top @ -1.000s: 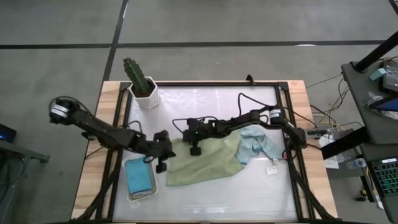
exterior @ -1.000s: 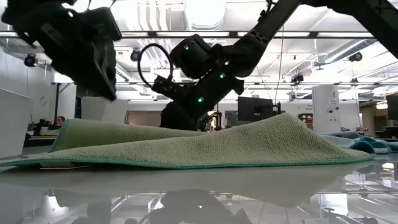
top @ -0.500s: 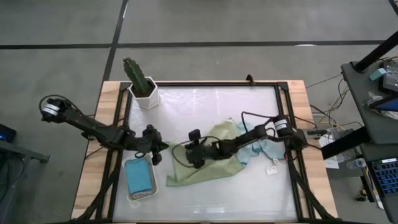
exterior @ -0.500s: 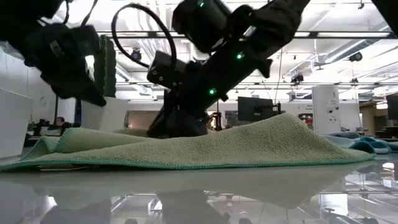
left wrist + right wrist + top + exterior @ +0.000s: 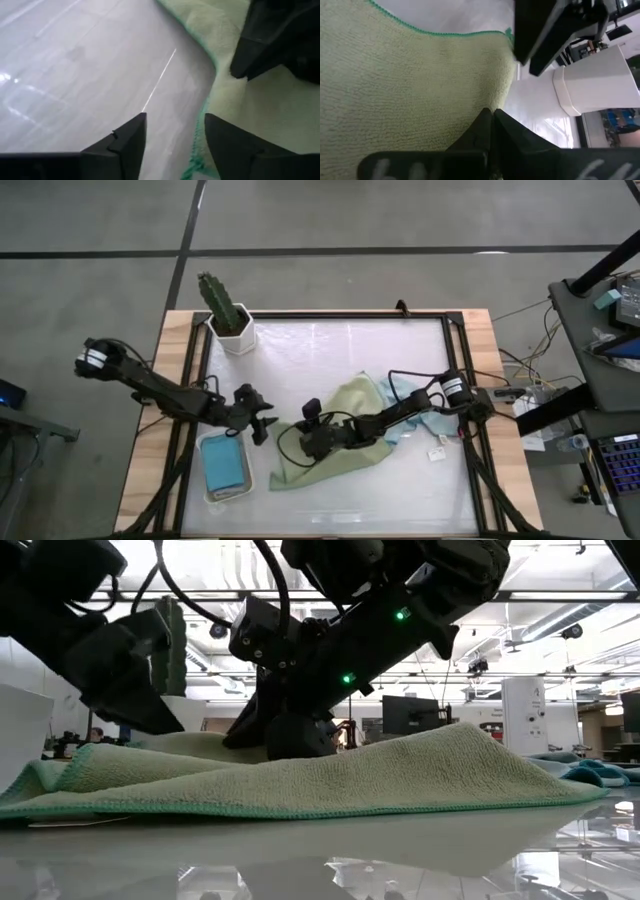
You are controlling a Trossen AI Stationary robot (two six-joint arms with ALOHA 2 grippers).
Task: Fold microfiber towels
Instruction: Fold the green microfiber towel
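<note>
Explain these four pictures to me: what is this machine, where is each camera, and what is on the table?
Two robot arms work at a table. One camera looks straight down, one sits at table height, and one rides on each wrist. The right gripper is shut and rests on the green towel, which is folded partly over itself. The left gripper is open beside the towel's edge and holds nothing. A pale blue towel lies bunched under the right arm. A white tray holds a teal towel, and a cactus pot stands in the far corner.
</note>
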